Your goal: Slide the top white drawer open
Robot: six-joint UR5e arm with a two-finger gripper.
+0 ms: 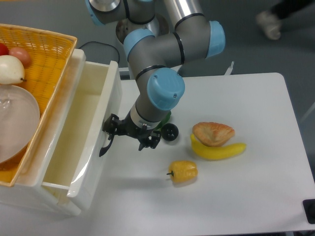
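The top white drawer (93, 98) stands pulled out to the right from the cabinet at the left, and its cream-white inside (74, 142) shows. Its curved black handle (104, 146) sits on the front wall. My gripper (111, 126) reaches in from the right and is open at the upper end of this handle. Its fingers hide that part of the handle. The lower drawer is hidden beneath the top one.
A yellow woven basket (49, 59) with a clear bowl (17, 123) and fruit sits on the cabinet. On the white table (256, 196) lie a yellow pepper (183, 171), a banana (221, 151), a pastry (212, 132) and a small black-and-green object (170, 132) beside the wrist.
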